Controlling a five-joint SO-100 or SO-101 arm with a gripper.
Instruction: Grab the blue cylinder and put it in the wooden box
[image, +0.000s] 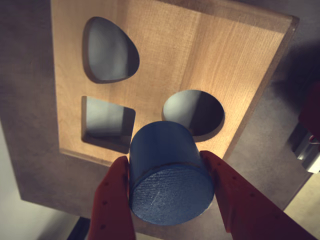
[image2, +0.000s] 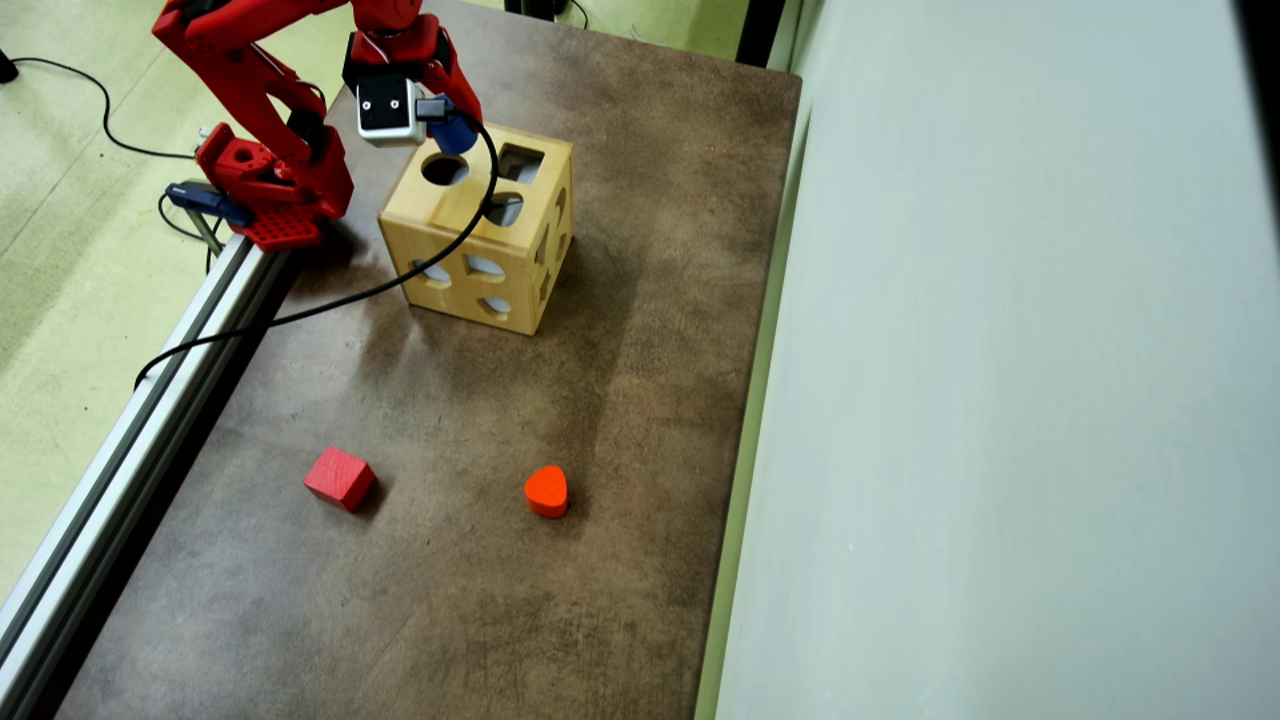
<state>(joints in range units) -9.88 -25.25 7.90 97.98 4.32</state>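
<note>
Wooden box (image2: 480, 235) sits in the upper left part of the brown table (image2: 620, 420) in the overhead view, and we see cutouts in its top and side faces; in the wrist view its top face (image: 165, 65) fills the upper frame with a rounded heart-like opening, a square one and a round one. Above the box's upper left corner in the overhead view hangs our red gripper (image2: 440, 115), its jaws clenched on the blue cylinder (image: 170, 175), which in the wrist view is held at lower center, just beside the round hole. Lower in the overhead view, well apart from the box, lie the red cube (image2: 340, 478) and orange heart block (image2: 547, 491).
</note>
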